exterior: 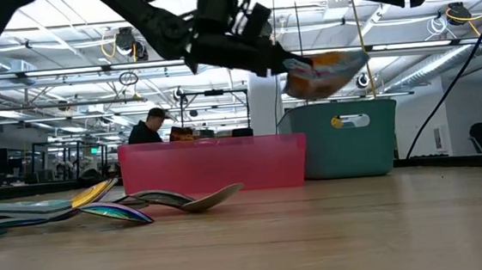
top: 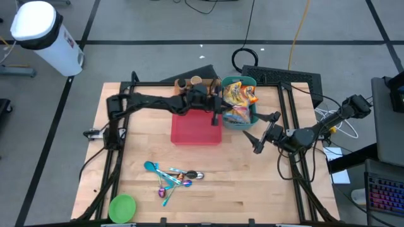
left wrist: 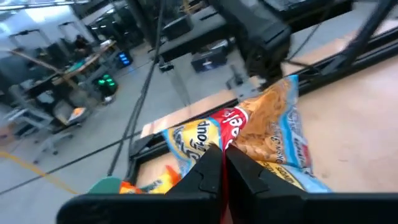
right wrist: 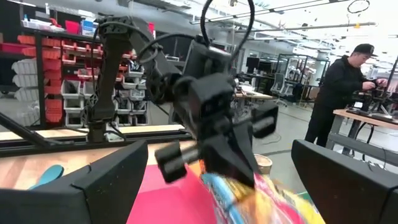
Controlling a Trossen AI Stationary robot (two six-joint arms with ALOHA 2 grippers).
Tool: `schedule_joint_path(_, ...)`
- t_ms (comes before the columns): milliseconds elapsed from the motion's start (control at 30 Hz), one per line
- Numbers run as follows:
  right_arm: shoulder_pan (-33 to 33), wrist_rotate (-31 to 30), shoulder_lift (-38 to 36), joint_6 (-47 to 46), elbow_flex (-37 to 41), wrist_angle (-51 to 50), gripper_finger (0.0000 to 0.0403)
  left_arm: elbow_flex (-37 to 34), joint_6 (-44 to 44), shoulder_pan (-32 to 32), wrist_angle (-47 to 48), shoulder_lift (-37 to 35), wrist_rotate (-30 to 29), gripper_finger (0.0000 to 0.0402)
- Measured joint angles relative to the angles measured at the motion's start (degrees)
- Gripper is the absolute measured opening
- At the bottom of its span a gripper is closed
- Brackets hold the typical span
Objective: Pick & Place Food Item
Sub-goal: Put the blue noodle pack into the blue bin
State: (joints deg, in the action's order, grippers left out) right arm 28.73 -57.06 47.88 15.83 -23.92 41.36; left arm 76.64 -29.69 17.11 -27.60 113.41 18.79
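Note:
My left gripper (top: pixel 219 112) is shut on a snack bag (top: pixel 237 117), blue and yellow with a red patch. It holds the bag in the air at the teal bin's (top: pixel 253 120) near end, next to the pink tray (top: pixel 196 131). In the low view the bag (exterior: pixel 324 72) hangs above the teal bin (exterior: pixel 345 140). More snack bags (top: pixel 238 93) lie in the bin. My right gripper (top: pixel 262 131) is open and empty, to the right of the bin, pointing at the bag (right wrist: pixel 261 199). My left gripper pinches the bag's near edge by the red patch (left wrist: pixel 231 134) between its two fingers. The fingers come from the table's left, slanting a little down. The bag sticks out beyond the fingertips toward the right, lifted clear above the bin (exterior: pixel 313 69).
Several coloured spoons (top: pixel 173 176) lie near the front of the table. A green bowl (top: pixel 122 207) sits at the front left corner. Brown cups (top: pixel 189 82) stand at the far edge. A person stands at a bench (right wrist: pixel 339 87) in the room beyond.

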Motion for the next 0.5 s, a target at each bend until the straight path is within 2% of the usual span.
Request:
schedule_joint_path(233,-0.27,0.05,0.09,-1.51,0.00,-0.48,0.0391,3.52,-0.17,-1.40,0.73,5.05,-11.07,0.0031)
schedule_joint_path(300,-0.24,0.06,0.09,-1.50,0.00,-0.48,0.0391,3.71,0.13,-1.68,0.38,4.93,-11.49,0.0046)
schedule_joint_path(500,-0.24,0.07,0.09,-1.47,0.00,-0.52,0.0391,3.80,5.35,-2.81,0.56,4.85,-11.38,0.0143)
